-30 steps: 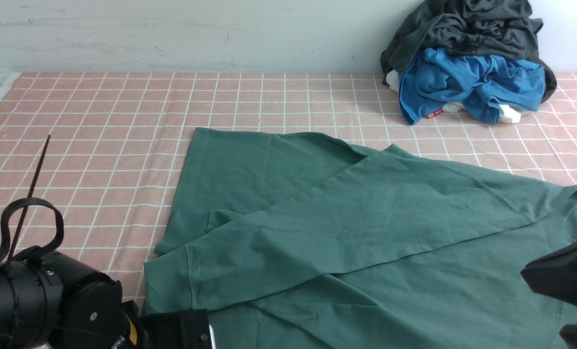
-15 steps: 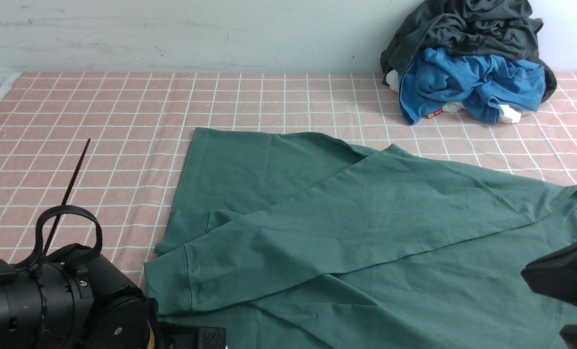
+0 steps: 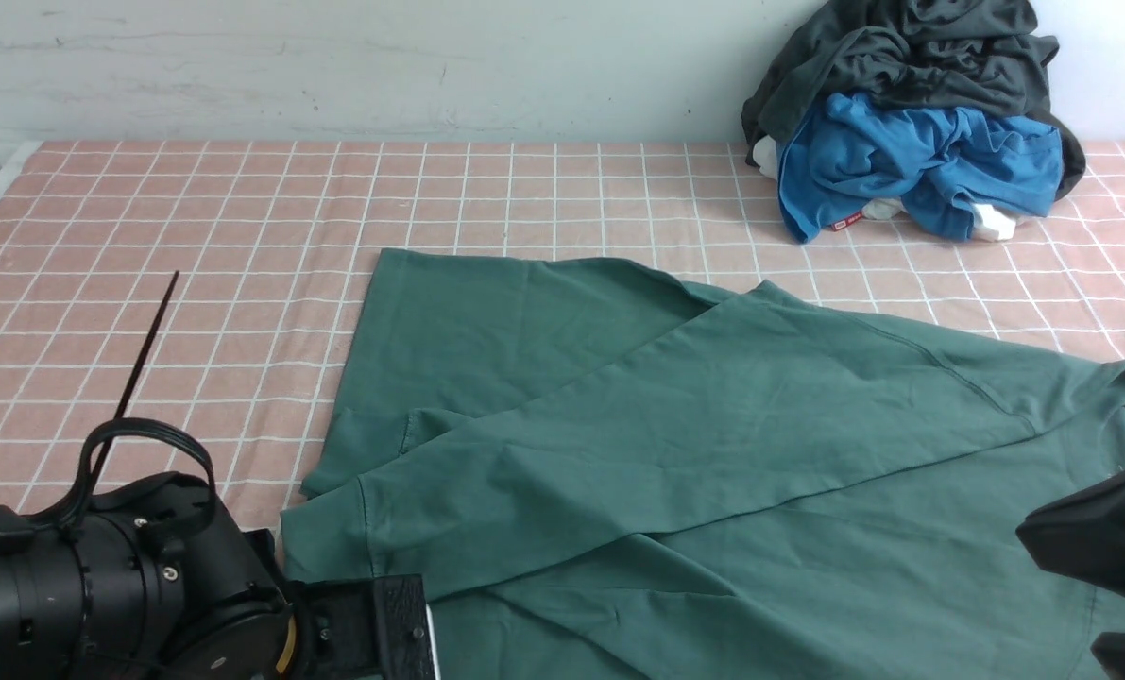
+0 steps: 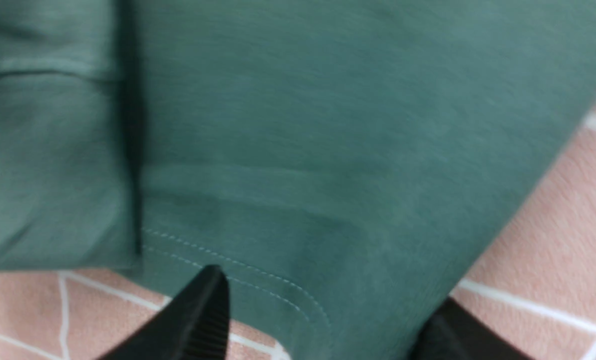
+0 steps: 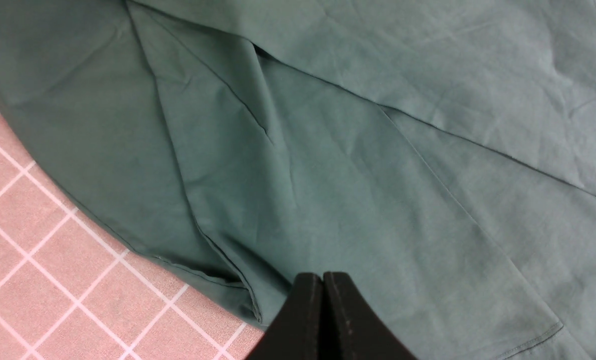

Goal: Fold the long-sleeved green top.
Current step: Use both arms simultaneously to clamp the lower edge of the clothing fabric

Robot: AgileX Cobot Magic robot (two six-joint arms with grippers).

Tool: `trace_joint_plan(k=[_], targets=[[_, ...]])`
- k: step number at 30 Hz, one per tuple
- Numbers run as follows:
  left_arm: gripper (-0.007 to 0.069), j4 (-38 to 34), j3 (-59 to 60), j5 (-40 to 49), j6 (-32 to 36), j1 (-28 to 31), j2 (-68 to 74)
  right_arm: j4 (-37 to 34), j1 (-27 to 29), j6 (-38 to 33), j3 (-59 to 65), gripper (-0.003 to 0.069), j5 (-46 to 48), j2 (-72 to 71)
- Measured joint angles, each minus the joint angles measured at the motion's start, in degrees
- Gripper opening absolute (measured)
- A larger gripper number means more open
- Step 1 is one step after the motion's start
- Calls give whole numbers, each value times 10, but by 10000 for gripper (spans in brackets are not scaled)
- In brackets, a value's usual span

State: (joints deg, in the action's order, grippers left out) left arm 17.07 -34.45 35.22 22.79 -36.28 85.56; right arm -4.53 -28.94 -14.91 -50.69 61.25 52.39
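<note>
The green long-sleeved top (image 3: 713,444) lies flat on the pink checked cloth, with a sleeve folded slantwise across its body and the cuff (image 3: 331,557) at the near left. Its chest logo is hidden. My left gripper (image 3: 401,628) is low at the top's near left corner. In the left wrist view it (image 4: 328,325) is open, with a stitched hem corner of the top (image 4: 298,165) lying between its fingers (image 4: 202,315). My right gripper (image 3: 1082,552) is at the near right; in the right wrist view it (image 5: 323,277) is shut and empty above the top (image 5: 358,165).
A pile with a bright blue garment (image 3: 911,165) and a dark grey-black garment (image 3: 911,57) sits at the back right against the wall. The pink checked cloth (image 3: 194,217) covers the table. A thin black cable tie (image 3: 146,331) sticks up from the left arm.
My left arm has moved right, bringing its gripper to the top's near left corner. The right arm and the top have not moved.
</note>
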Motion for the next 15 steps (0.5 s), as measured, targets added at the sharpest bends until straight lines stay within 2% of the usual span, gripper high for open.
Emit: trace_joint_plan(k=[2, 8, 9, 12, 15], targets=[[316, 1, 0, -6, -21, 0, 0, 0, 0, 0, 0, -14, 0, 0], [46, 1, 0, -7, -33, 0, 0, 0, 0, -1, 0, -14, 0, 0], [21, 1, 0, -5, -33, 0, 0, 0, 0, -4, 0, -14, 1, 0], [8, 1, 0, 16, -33, 0, 0, 0, 0, -26, 0, 3, 9, 1], [8, 2, -1, 65, -33, 0, -1, 2, 0, -53, 0, 71, 26, 12]])
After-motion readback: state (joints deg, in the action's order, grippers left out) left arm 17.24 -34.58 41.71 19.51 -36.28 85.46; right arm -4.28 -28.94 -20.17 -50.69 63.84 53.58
